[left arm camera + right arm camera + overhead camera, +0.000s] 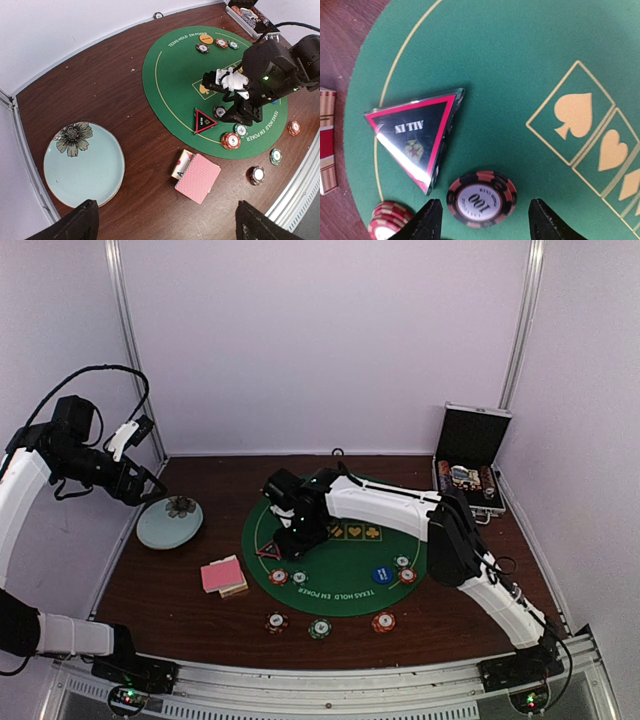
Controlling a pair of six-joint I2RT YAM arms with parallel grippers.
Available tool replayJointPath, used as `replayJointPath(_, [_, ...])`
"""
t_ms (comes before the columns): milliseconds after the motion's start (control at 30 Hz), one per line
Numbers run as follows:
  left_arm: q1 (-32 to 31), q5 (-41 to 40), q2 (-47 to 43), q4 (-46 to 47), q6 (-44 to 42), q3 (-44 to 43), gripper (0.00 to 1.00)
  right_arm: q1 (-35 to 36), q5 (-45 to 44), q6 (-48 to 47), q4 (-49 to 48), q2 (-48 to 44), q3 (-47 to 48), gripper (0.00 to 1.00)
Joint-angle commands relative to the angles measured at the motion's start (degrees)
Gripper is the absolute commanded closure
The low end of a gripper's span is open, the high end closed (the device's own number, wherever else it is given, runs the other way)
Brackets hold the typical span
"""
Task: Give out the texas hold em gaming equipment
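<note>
**From above:** a dark wooden table holds a round green poker mat [340, 560]. The right gripper [288, 540] hangs low over the mat's left part, beside a black red-edged triangular marker [268, 551]. Striped poker chips [320, 628] dot the mat's near edge and the wood in front of it. A pink-backed deck of cards [223, 576] lies left of the mat. The left gripper [150, 488] hovers above a pale blue dish [170, 522].

**Left wrist:** the left gripper [166, 210] is spread wide and holds nothing. Below it lie the dish [82, 165], the cards [199, 177] and the marker [204, 120].

**Right wrist:** the right gripper [482, 215] has its jaws apart, one on each side of a red-and-black chip [481, 198] lying flat on the felt. I see no squeeze on it. The glossy marker [415, 137] lies just beside the chip.

The chip looks light, stiff and smooth-rimmed. It probably wants pinching across its rim, fingertips right down at the felt, or it may slip.
</note>
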State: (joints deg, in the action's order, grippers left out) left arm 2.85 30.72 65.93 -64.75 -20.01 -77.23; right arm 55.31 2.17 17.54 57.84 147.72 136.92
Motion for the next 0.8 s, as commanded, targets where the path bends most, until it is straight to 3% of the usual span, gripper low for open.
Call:
replayJointPath(0, [0.36,0.78,-0.58,0.39,-0.03,0.42,0.02,1.01,-3.05,-1.44,1.31,-9.25,0.06,0.37])
replayJointPath(133, [0.36,0.77,-0.81,0.40,0.06,0.08,0.02,3.53,-4.07,-2.53,1.42,-14.19,-3.78,0.36])
replayJointPath(333, [0.37,0.37,-1.49,0.41,-0.11,0.40,0.02,10.29,-2.44,-3.09,1.09,-19.61,-13.50,0.23])
replayJointPath(500, [0.34,0.91,-1.57,0.41,-0.29,0.60,0.02,16.23,0.09,-2.00,1.75,-18.80,-17.57,0.17])
replayJointPath(767, [0.32,1.29,-1.83,0.38,0.21,0.09,0.02,17.87,4.33,-0.72,-0.42,-15.02,-18.54,0.14])
